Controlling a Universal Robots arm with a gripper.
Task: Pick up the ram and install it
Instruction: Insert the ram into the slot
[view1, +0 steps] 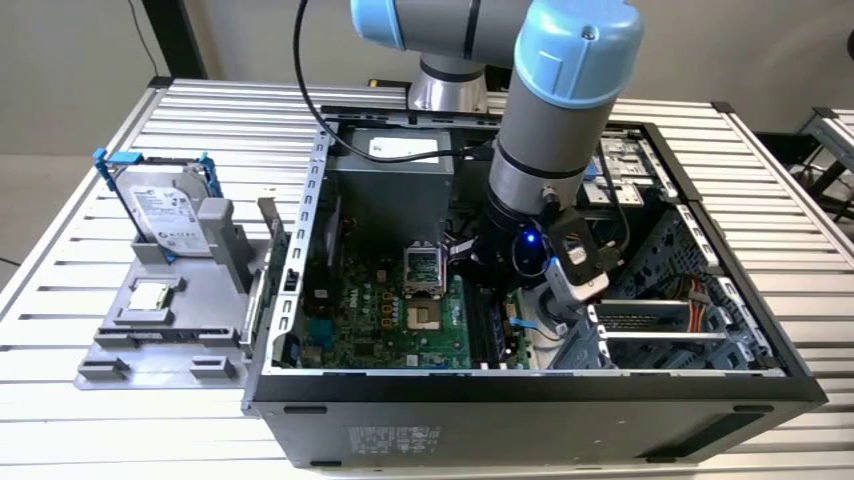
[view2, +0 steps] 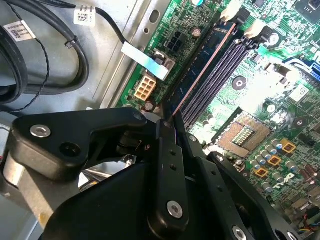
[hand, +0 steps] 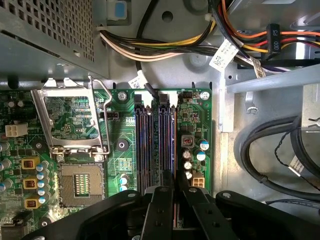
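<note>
The ram (view2: 205, 67) is a long, thin dark stick standing on edge along the outermost memory slot of the green motherboard (view1: 387, 320). In the first wrist view the ram (hand: 174, 135) is seen edge-on, running from the white slot clips back to my fingers. My gripper (hand: 175, 176) is down inside the open computer case (view1: 534, 385), and its two black fingers (hand: 159, 210) are closed on the stick around its middle. In the second wrist view my gripper (view2: 170, 120) meets the ram around its middle. From the exterior view, my gripper (view1: 518, 305) hangs low over the slots.
The open CPU socket (hand: 80, 185) and its raised metal lid (hand: 75, 120) lie beside the slots. Cable bundles (hand: 200, 40) and black cables (view2: 30, 65) run close by. Outside the case, a grey holder (view1: 174, 330) carries the hard drive (view1: 167, 210) and a small square chip (view1: 150, 297).
</note>
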